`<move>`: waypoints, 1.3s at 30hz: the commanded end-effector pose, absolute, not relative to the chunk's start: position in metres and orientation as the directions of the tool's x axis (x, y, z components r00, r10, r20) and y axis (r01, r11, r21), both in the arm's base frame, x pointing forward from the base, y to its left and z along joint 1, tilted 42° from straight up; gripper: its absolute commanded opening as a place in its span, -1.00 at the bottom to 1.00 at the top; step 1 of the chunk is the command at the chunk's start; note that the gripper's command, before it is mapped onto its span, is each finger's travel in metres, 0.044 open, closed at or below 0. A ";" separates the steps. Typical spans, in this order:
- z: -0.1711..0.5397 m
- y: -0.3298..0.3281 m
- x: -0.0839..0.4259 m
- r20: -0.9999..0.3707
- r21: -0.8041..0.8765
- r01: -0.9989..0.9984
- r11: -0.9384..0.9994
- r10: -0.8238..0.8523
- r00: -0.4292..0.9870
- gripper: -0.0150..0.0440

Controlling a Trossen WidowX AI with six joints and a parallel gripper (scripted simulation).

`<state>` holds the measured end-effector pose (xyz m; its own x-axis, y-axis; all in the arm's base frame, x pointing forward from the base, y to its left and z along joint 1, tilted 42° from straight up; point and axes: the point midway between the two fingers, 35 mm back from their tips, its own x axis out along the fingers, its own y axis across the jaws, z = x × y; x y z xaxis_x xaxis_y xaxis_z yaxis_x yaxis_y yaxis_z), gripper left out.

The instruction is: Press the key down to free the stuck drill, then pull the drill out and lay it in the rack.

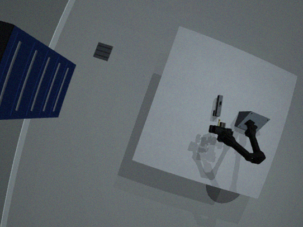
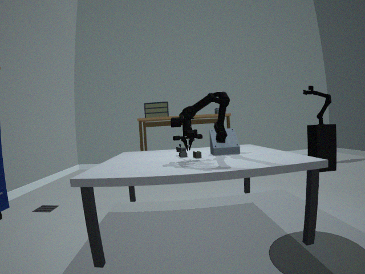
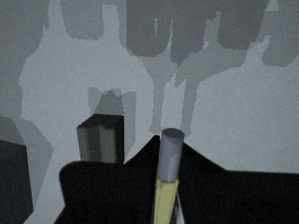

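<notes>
White table (image 1: 192, 71) (image 2: 132, 172): the largest piece of furniture in the top view. It carries the arm, a holder and a block.
Blue cabinet (image 1: 31, 77) (image 2: 3, 177): well apart from the table, five pale handles facing it in the top view.
Wooden bench (image 2: 159, 118): behind the table, a striped panel (image 2: 155, 109) upright on it.
Black pedestal (image 2: 321, 147): beyond the table's right side in the exterior view, bearing a second small arm (image 2: 327, 101).
Black arm (image 1: 239, 149) (image 2: 222, 117): mounted on the sloping face of a grey wedge base (image 1: 263, 119) (image 2: 224, 150); it arches up and over, its wrist bent downward.
Gripper (image 1: 218, 128) (image 2: 188, 148) (image 3: 163, 140): fingertips over the table. Jaws nearly together, only a narrow gap left, closed on the drill.
Grey holder (image 1: 218, 105) (image 2: 182, 152): upright on the table, small dark part at one end. Which part is the key, and whether it is down, cannot be told.
Grooved block (image 1: 223, 124) (image 2: 197, 154) (image 3: 98, 142): on the table near the gripper; probably the rack.
Drill (image 1: 219, 122) (image 3: 170, 156): grey cylindrical end, yellow body, between the dark fingers. It is out of the holder, a gap between them in the top view, and beside the block, not lying in it.
</notes>
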<state>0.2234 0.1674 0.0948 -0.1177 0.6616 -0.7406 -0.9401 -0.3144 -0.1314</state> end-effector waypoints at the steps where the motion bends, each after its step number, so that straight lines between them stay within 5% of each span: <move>1: 0.097 0.166 0.225 -0.738 -0.138 -0.939 -0.314 0.665 -0.114 -0.49; 39: 0.096 0.158 0.183 -0.738 -0.135 -0.940 -0.314 0.665 -0.116 -0.49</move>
<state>0.1885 0.1582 0.0959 -0.1178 0.6627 -0.7395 -0.9383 -0.3181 -0.1356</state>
